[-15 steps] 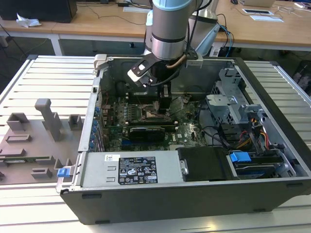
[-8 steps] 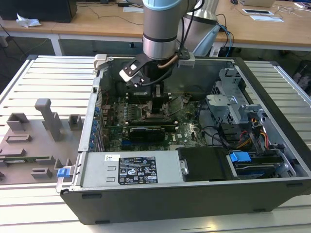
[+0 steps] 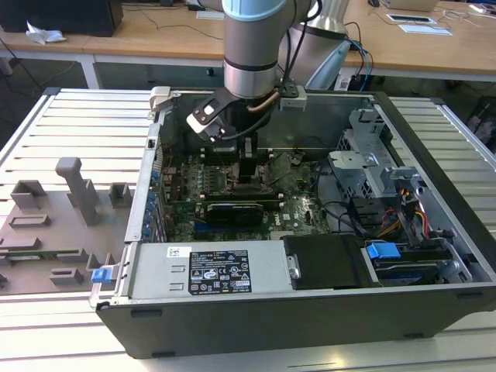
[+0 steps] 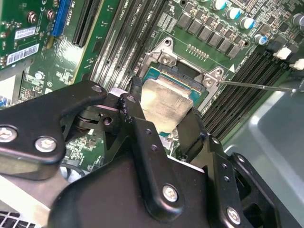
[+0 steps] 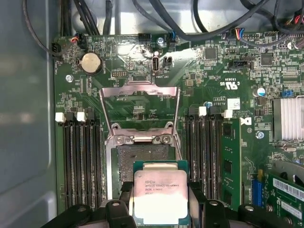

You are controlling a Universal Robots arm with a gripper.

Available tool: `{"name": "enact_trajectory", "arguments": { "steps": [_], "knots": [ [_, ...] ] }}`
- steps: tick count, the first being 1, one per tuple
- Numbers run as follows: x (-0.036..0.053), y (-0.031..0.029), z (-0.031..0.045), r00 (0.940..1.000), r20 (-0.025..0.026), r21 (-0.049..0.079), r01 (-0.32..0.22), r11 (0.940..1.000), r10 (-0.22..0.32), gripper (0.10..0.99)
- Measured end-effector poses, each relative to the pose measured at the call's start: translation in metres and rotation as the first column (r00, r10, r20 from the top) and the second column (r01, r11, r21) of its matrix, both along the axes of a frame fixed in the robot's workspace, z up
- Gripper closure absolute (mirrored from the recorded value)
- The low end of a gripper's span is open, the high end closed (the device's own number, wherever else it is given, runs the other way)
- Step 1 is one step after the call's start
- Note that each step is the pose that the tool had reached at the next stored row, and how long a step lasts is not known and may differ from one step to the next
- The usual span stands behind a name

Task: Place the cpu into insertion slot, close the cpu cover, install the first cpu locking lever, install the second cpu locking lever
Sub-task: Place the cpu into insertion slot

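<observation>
1. In the exterior view the gripper (image 3: 246,167) reaches down into the open computer case (image 3: 310,318). The arm's body hides the insertion slot and whatever the fingers carry.
2. In the first wrist view the cpu (image 5: 160,194) is cut off at its near edge by the picture border. In the second wrist view the gripper's black housing covers the near part of the cpu (image 4: 164,104).
3. The gripper (image 5: 160,202) is clamped on the cpu, with one black finger (image 5: 126,192) against each of two opposite sides.
4. The cpu lies flat with its silvery top up and its edges parallel to the frame of the insertion slot (image 5: 142,153). Being square, it has no clear long axis.
5. The cpu overlaps the near part of the insertion slot. Dark pin grid is exposed beyond the cpu's far edge. Whether the chip touches the slot I cannot tell.
6. The cpu cover (image 5: 139,89) stands open, hinged at the slot's far edge and leaning away from it.
7. Black memory slots (image 5: 78,156) flank the insertion slot on both sides.
</observation>
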State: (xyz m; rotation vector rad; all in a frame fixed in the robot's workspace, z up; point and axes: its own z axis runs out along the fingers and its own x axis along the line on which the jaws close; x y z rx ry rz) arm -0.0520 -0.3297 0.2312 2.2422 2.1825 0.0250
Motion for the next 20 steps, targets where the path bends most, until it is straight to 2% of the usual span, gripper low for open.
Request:
{"name": "enact_trajectory", "arguments": {
  "steps": [11, 20],
  "knots": [
    [-0.0040, 0.0003, -0.0084, 1.0000, 0.0000, 0.000, 0.000, 1.0000, 0.000, 0.545],
    [-0.0031, 0.0088, -0.0148, 0.9995, 0.0000, 0.000, -0.032, 0.9995, 0.032, 0.545]
  ]
}}
